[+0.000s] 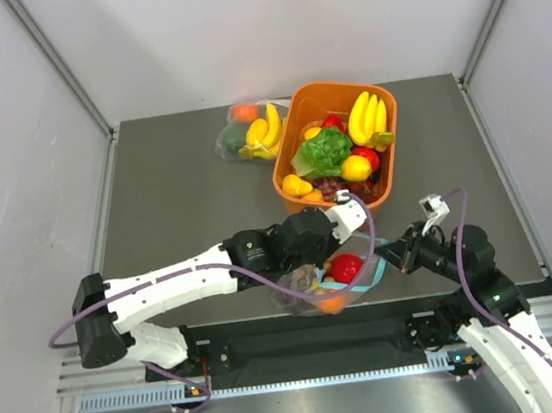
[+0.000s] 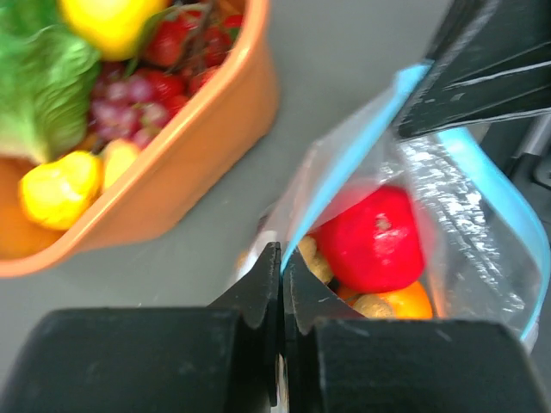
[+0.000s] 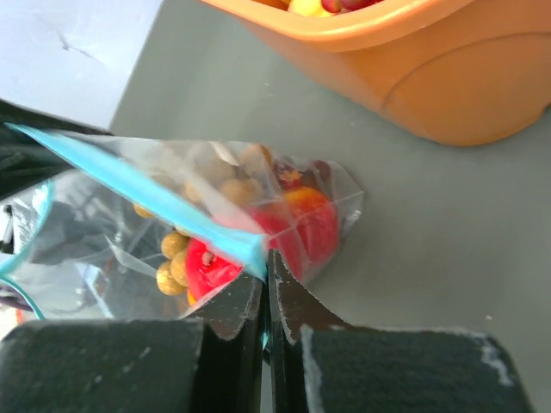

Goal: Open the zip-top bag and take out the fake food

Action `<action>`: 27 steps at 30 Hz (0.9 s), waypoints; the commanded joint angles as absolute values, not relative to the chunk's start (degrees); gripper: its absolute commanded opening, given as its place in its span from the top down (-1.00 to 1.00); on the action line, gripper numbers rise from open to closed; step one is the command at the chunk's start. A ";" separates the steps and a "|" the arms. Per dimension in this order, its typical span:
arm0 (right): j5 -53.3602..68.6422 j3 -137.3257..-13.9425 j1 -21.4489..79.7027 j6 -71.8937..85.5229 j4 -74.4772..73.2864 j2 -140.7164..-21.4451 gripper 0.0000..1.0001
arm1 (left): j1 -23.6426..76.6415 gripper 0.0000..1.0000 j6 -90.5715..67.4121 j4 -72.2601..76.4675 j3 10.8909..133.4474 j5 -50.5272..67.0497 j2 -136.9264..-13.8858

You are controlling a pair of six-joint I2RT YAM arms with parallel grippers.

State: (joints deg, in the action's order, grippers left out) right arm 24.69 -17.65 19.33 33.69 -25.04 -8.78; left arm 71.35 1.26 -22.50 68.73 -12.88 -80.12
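Pinches one lip of the zip-top bag point(image 2: 469, 224) in the left hand point(image 2: 281, 288), fingers pressed together on the plastic. Grips the opposite lip at its teal strip point(image 3: 146, 185) in the right hand point(image 3: 265, 288), likewise closed tight on it. Holds the mouth parted between them, well above the bench point(image 1: 176, 209), near its 6 o'clock edge. Inside: red apple point(image 2: 374, 241), orange point(image 2: 405, 303), grape bunch point(image 3: 172, 258). Toward 12 o'clock from the bag, an orange tub point(image 2: 207, 172) of other fruit.
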 commanded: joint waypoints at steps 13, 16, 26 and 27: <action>21.89 -21.97 20.56 28.65 -15.22 -25.91 1.00 | 71.46 1.00 0.52 -31.37 67.68 -26.27 -63.38; 17.69 -23.02 24.32 28.48 -13.54 -29.34 1.00 | 71.46 1.00 1.14 -31.12 66.89 -27.16 -62.31; -2.37 -31.02 38.58 25.06 -20.03 -30.95 -0.32 | 71.46 1.00 2.02 -23.39 57.85 -26.98 -62.32; -2.46 -33.20 38.58 23.83 -21.08 -30.07 -0.34 | 71.37 1.00 2.28 -22.07 57.22 -26.98 -62.05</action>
